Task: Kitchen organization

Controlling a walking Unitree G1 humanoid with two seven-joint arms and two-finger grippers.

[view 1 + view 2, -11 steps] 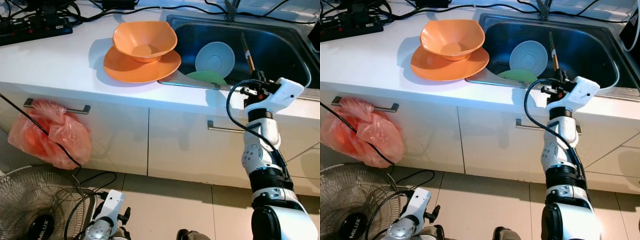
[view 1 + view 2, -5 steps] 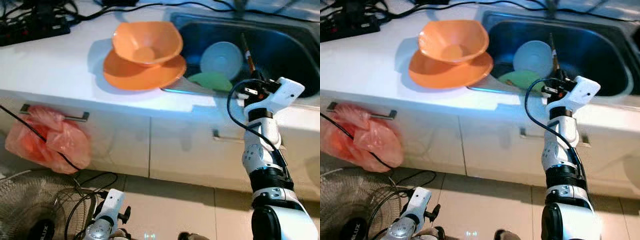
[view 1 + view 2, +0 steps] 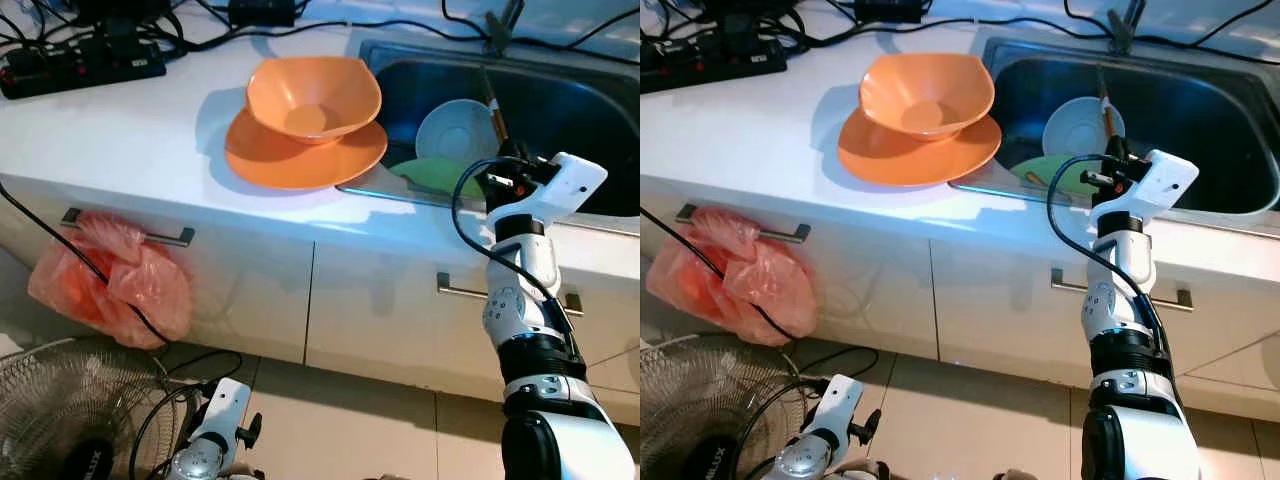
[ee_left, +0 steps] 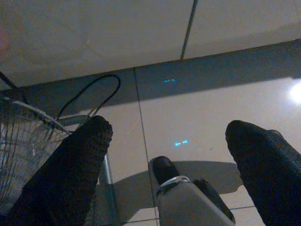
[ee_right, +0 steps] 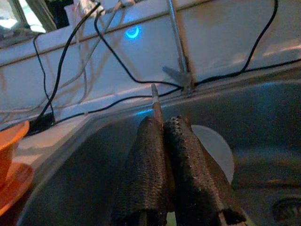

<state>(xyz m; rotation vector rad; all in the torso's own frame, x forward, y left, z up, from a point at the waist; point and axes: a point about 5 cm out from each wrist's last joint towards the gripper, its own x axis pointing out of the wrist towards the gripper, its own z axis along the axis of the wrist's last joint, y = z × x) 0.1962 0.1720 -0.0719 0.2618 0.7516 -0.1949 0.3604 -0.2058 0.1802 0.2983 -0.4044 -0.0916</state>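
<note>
Right tool (image 5: 162,125): clenched on 1 chopstick (image 3: 492,98), right of frame, over sink (image 3: 580,100). Left tool (image 4: 169,141): released, idle above floor, lower left. White surface (image 3: 120,130): 1 orange bowl (image 3: 313,97) on 1 orange plate (image 3: 300,155), upper centre.

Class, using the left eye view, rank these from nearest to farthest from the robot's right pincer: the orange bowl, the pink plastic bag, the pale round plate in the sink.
1. Pale round plate, in the steel sink just beyond the right pincer.
2. Orange bowl, on the counter to the pincer's left, atop an orange plate.
3. Pink plastic bag, hanging from the far-left cabinet handle.
</note>
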